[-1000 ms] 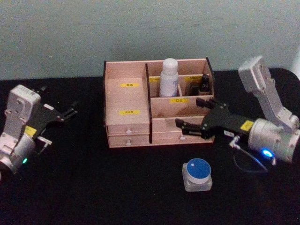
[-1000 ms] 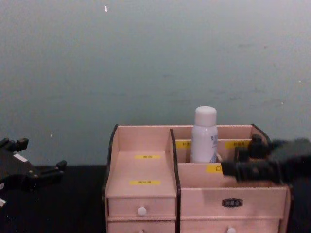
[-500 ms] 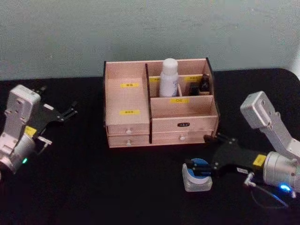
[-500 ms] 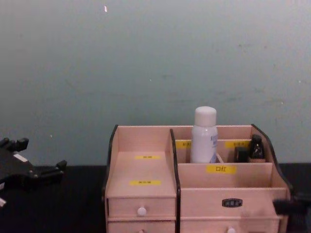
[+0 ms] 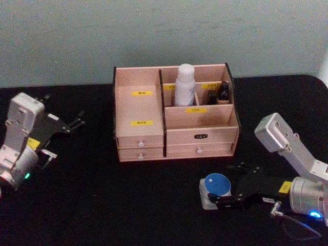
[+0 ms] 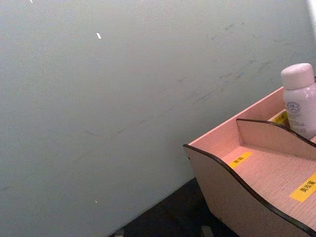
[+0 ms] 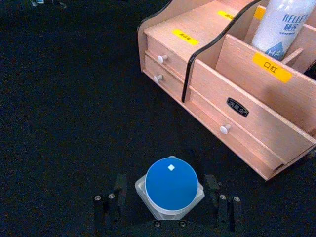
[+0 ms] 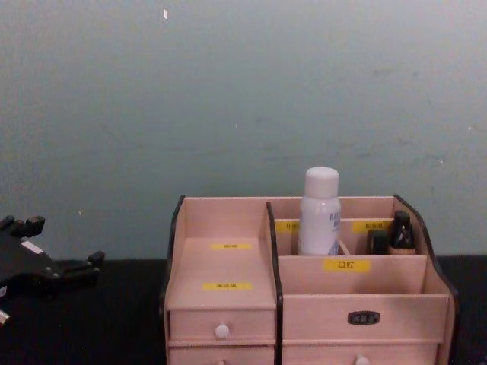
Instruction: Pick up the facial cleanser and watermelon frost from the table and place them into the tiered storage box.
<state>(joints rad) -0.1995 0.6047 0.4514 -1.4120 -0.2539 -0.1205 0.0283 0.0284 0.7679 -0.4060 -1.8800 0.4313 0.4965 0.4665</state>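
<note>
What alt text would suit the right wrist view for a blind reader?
The right gripper, fingers open, straddles a small blue-lidded jar on a black table. Beyond it stands a pink wooden storage box with drawers, holding a white bottle.

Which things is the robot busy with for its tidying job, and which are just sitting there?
In the job: blue-lidded jar on the table; right gripper, fingers open either side of it; tiered storage box.
Just sitting: white bottle and small dark bottles, already in the box; left gripper, parked at the left.
</note>
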